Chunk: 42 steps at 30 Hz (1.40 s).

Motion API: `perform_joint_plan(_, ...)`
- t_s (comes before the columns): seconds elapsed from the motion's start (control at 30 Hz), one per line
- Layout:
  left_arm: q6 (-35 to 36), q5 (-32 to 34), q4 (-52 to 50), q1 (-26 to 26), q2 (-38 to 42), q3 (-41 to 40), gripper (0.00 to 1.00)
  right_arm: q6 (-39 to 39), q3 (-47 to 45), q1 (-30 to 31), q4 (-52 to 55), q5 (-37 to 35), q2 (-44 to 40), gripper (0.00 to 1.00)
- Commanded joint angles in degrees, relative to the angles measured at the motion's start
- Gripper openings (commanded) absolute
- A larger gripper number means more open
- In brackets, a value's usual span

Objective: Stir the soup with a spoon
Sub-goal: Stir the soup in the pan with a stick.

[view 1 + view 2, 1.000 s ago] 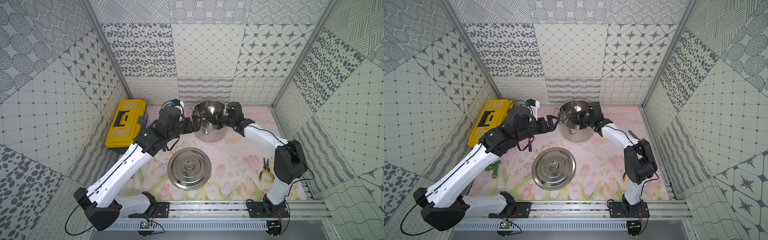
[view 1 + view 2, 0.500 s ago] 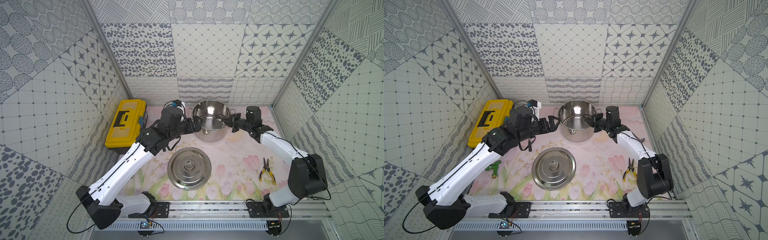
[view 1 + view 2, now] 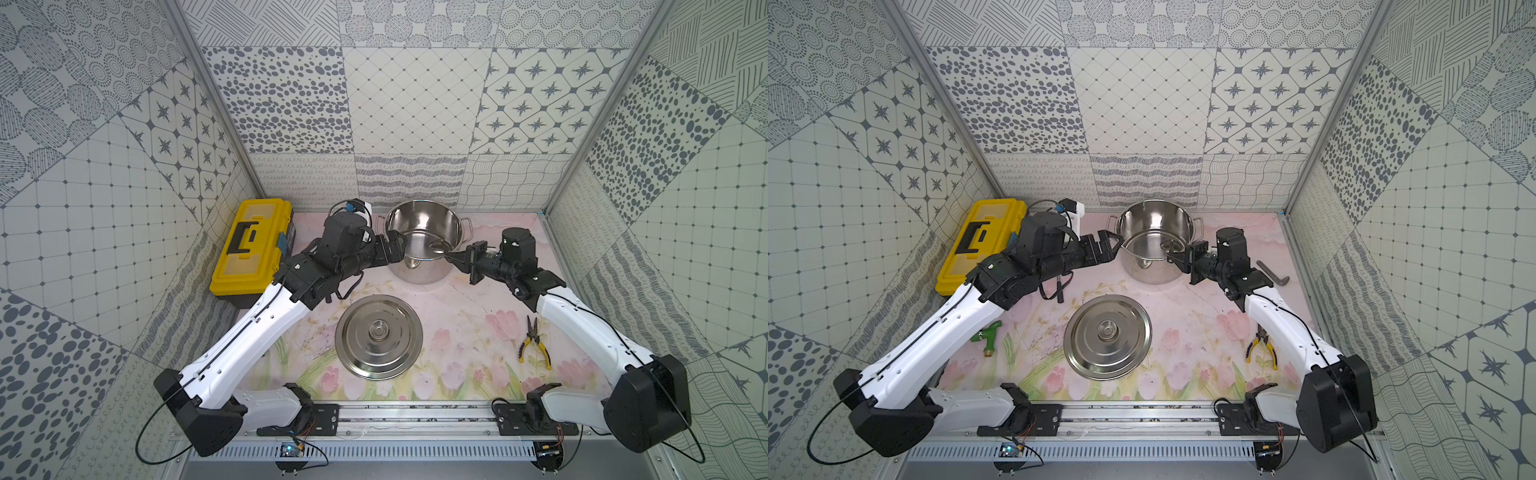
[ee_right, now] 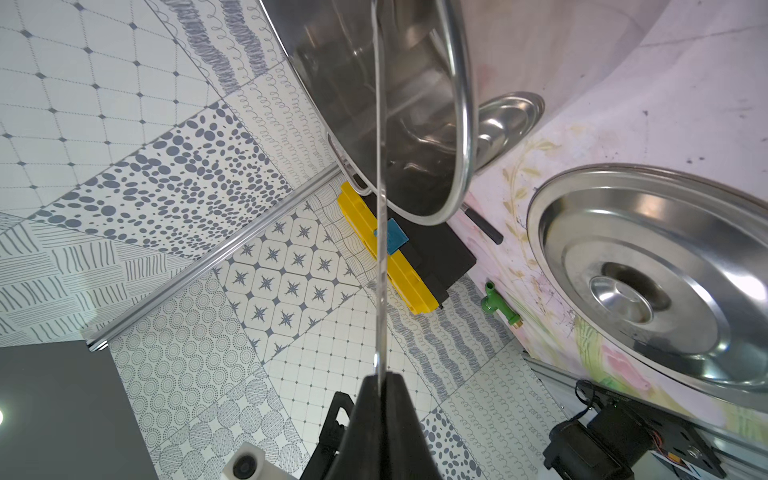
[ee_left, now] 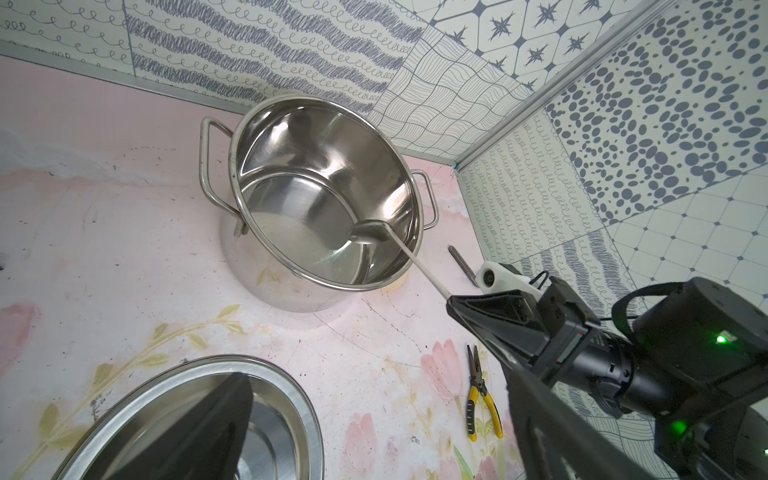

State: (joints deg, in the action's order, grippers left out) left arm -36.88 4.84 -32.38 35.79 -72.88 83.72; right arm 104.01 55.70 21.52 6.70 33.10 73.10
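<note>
The big steel pot (image 3: 424, 232) (image 3: 1154, 253) stands at the back of the mat. Its inside is bare shiny steel and no soup shows in it. The spoon (image 5: 368, 232) is a steel ladle. Its bowl hangs inside the pot by the right wall, and its thin handle (image 4: 380, 208) slants out over the rim. My right gripper (image 3: 451, 257) (image 4: 380, 382) is shut on the handle's end, just outside the pot's right side. Beside the pot's left rim my left gripper (image 3: 397, 249) (image 3: 1111, 245) stands open and holds nothing.
The flat steel lid (image 3: 378, 336) lies on the mat in front of the pot. A yellow toolbox (image 3: 249, 245) stands at the back left. Yellow-handled pliers (image 3: 534, 343) lie at the right, a green fitting (image 3: 986, 334) at the left, and a dark-handled tool (image 3: 1273, 274) behind my right arm.
My right arm has drawn back to the right, from above the pot to outside its right rim, still gripping the ladle. The left arm has hardly moved.
</note>
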Motion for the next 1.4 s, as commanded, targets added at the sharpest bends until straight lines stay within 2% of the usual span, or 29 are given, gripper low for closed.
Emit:
perform_joint_plan(0.0,-0.3,-0.6,2.8,-0.3,0.0,0.4,1.00,2.4,-0.5,3.7,-2.8,-2.1,-0.1,0.00)
perform_joint_plan(0.1,-0.4,-0.4,2.7,-0.3,0.2,0.3,1.00,3.3,0.6,6.3,-4.4,-2.9,1.8,0.00)
perform_joint_plan(0.37,-0.3,0.0,2.5,-0.2,0.6,0.2,1.00,3.5,9.3,7.3,-8.0,-2.5,11.3,0.00)
perform_joint_plan(0.6,-0.2,0.2,2.0,-0.2,0.9,0.4,1.00,2.5,19.8,6.7,-7.7,-1.8,20.7,0.00)
perform_joint_plan(0.77,0.3,1.0,1.5,-0.2,1.6,0.5,1.00,0.5,24.2,4.2,-5.2,-1.2,24.3,0.00)
perform_joint_plan(0.93,0.7,1.6,1.0,-0.3,2.0,0.3,1.00,-0.8,24.0,-0.1,-4.7,0.0,24.6,0.00)
perform_joint_plan(1.13,0.8,1.4,1.4,-0.2,1.5,0.6,1.00,-1.2,19.4,-4.6,-4.7,1.3,21.3,0.00)
perform_joint_plan(1.37,0.9,0.7,1.9,-0.2,0.2,1.2,1.00,-1.5,11.6,-6.0,-3.7,2.3,14.4,0.00)
